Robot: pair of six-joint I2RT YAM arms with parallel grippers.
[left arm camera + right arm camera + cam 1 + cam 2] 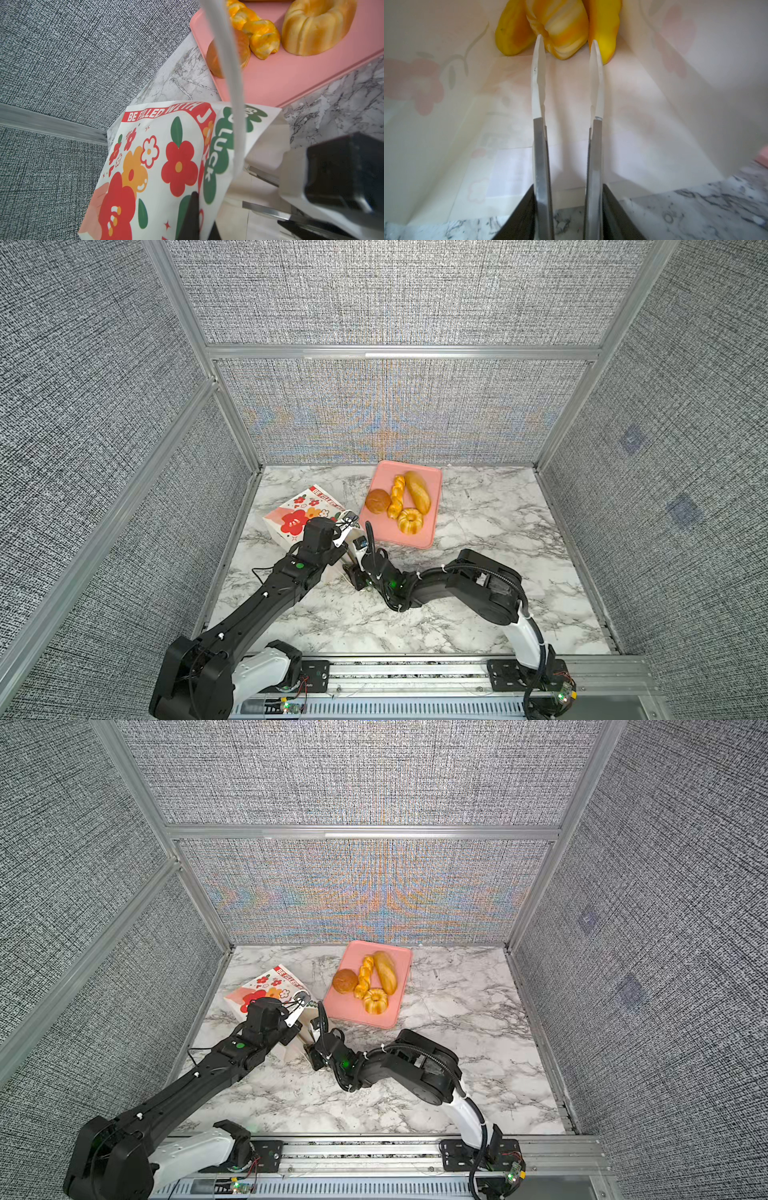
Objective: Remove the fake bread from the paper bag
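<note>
item: paper bag [291, 514], on its side on the marble table [561, 572], mouth toward my arms.
left gripper [344, 529]: clenched on the paper edge of the mouth; i judge it props the mouth up.
right gripper [568, 43]: deep inside the bag, jaws parted, nothing grasped.
fake bread [560, 27] in the bag: a ridged piece dead ahead at the far end, its near end between my tips, a yellow piece on each flank; long axis i cannot tell.
four pieces lie on the pink tray [388, 477].
right arm is the nearer.
</note>
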